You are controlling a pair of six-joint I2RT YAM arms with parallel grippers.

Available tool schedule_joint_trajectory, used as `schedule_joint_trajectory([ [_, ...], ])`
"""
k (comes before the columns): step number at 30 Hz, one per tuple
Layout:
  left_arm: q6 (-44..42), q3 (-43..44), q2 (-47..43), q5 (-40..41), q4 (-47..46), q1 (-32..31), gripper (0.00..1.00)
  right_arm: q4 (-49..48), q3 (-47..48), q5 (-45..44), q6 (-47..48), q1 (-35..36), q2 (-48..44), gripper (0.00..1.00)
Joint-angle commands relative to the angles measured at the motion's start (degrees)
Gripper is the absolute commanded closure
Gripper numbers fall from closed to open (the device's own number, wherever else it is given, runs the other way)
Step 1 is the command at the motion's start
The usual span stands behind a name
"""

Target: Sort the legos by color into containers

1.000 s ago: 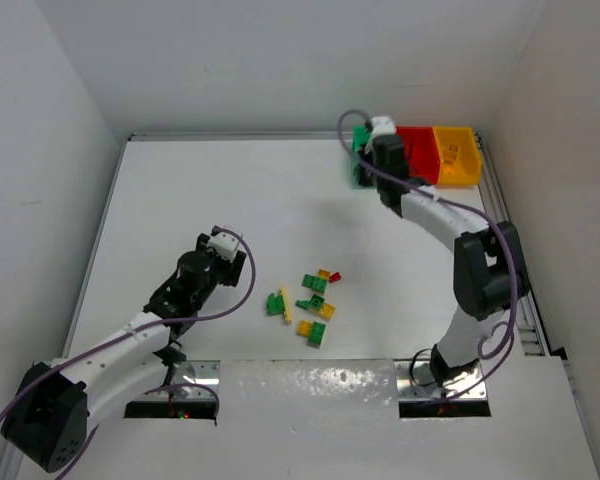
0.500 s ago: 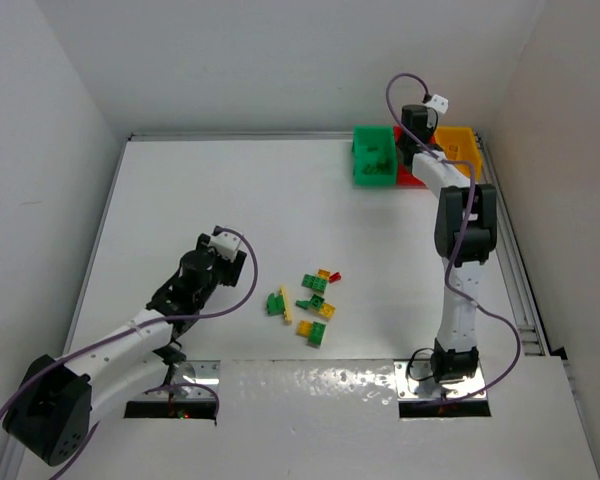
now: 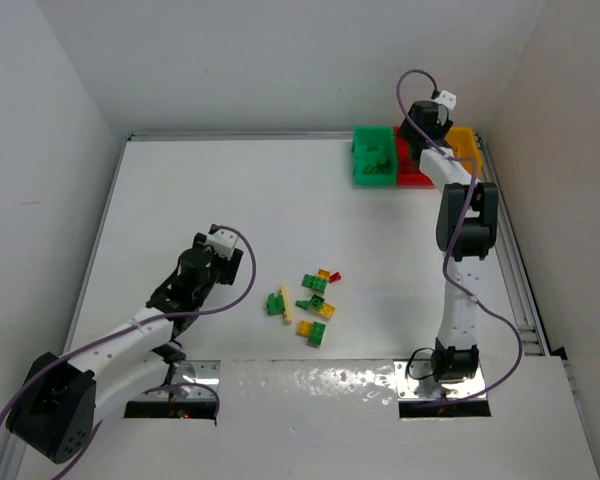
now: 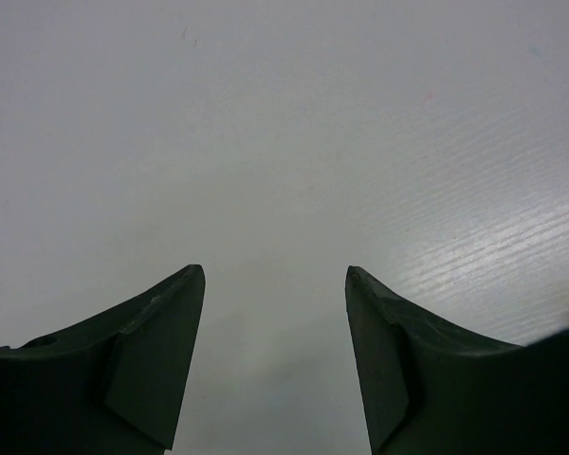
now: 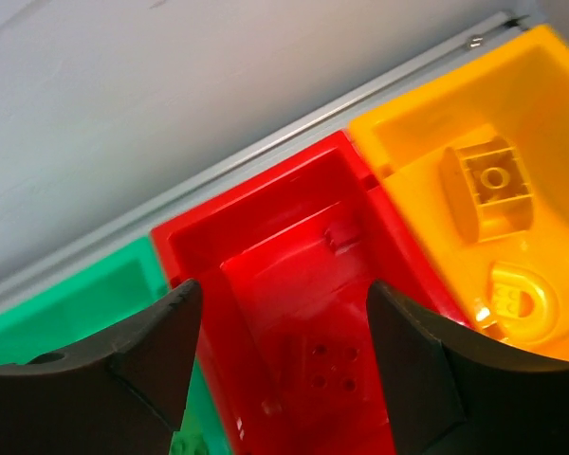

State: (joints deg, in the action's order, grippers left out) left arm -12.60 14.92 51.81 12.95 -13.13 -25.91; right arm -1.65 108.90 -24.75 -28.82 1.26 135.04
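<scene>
The legos (image 3: 315, 300), several green, yellow and red bricks, lie scattered at the table's middle front. The containers stand at the back right: a green bin (image 3: 375, 155), a red bin (image 3: 412, 170) and a yellow bin (image 3: 465, 145). My right gripper (image 5: 283, 284) hangs open over the red bin (image 5: 266, 246). Below its jaws is a red surface with small holes, brick or bin floor I cannot tell. The yellow bin (image 5: 427, 142) holds a yellow brick (image 5: 488, 185). My left gripper (image 4: 275, 275) is open and empty over bare table, left of the bricks.
White walls close in the table on three sides. A metal rail (image 3: 510, 250) runs along the right edge beside the bins. The green bin (image 5: 85, 303) holds green bricks. The right arm (image 3: 460, 250) stretches tall from its base toward the bins.
My right gripper swung from the green bin across to the red bin and its jaws opened. The left arm barely moved.
</scene>
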Motion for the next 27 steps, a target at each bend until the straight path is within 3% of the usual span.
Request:
schedule_joint_trajectory([
  [1,0.21,-0.24,-0.66,-0.03,-2.61,0.69,0.41,-3.45,-1.41,6.36,3.67,0.59,-5.91,0.32],
  [4,0.21,-0.33,-1.18,-0.47,-2.78,0.69,0.41,-4.41,-6.67,10.68,9.97,2.43,-9.78,0.32],
  [11,0.21,0.55,-3.56,-1.96,-2.52,0.34,0.41,-9.51,-32.05,23.5,30.82,12.62,-27.0,0.3],
  [15,-6.1,5.37,-7.59,-7.13,1.51,-2.47,0.41,-4.43,-47.36,42.55,38.39,16.4,-37.29,0.43],
  [18,-13.84,6.18,-12.59,-15.74,2.75,-4.93,0.41,-0.47,-55.01,49.42,39.18,18.07,-43.1,0.46],
  [23,-16.67,3.98,-18.23,-24.19,6.61,-6.96,0.41,5.77,-64.76,46.2,47.88,25.01,-49.08,0.38],
  [27,-13.24,3.45,-20.34,-21.92,11.45,-7.4,0.41,4.38,-68.55,46.46,52.19,28.0,-49.88,0.36],
])
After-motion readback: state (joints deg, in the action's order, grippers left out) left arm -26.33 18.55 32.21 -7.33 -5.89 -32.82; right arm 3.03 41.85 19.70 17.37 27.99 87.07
